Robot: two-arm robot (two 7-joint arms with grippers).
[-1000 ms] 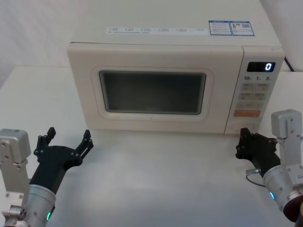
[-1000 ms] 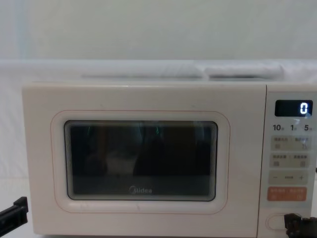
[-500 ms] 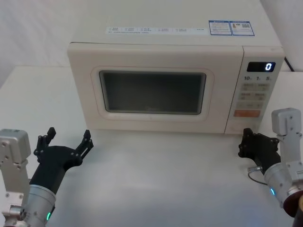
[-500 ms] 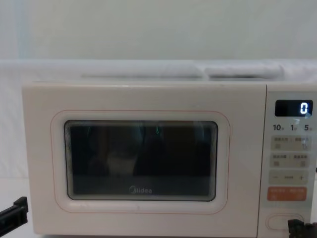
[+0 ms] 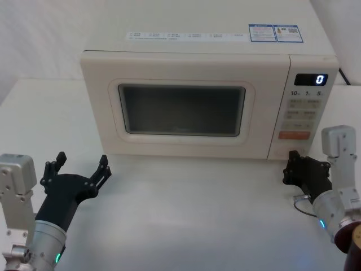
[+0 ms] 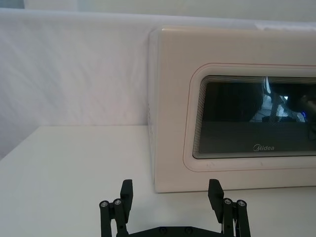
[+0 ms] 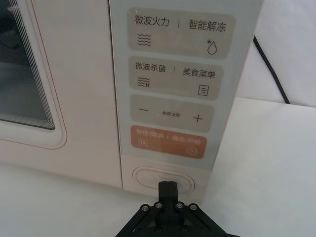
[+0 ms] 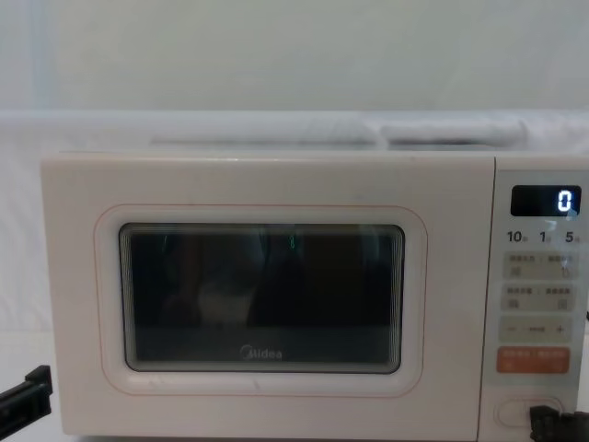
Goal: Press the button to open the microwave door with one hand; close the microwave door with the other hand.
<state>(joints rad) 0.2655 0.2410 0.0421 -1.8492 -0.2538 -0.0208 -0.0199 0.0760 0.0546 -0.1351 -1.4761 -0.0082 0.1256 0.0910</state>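
Glossy cream microwave [image 5: 192,101] with dark reflective glass window [image 5: 181,110]; matt black plastic tools

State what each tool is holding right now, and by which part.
Nothing is held. The left tool is open above the table; the right tool is shut, just before the button.

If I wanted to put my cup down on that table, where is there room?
The widest bare patch is the table in front of the microwave door, between the left claw and right claw. Left of the microwave is bare too. It's crowded by the button, where the right claw sits.
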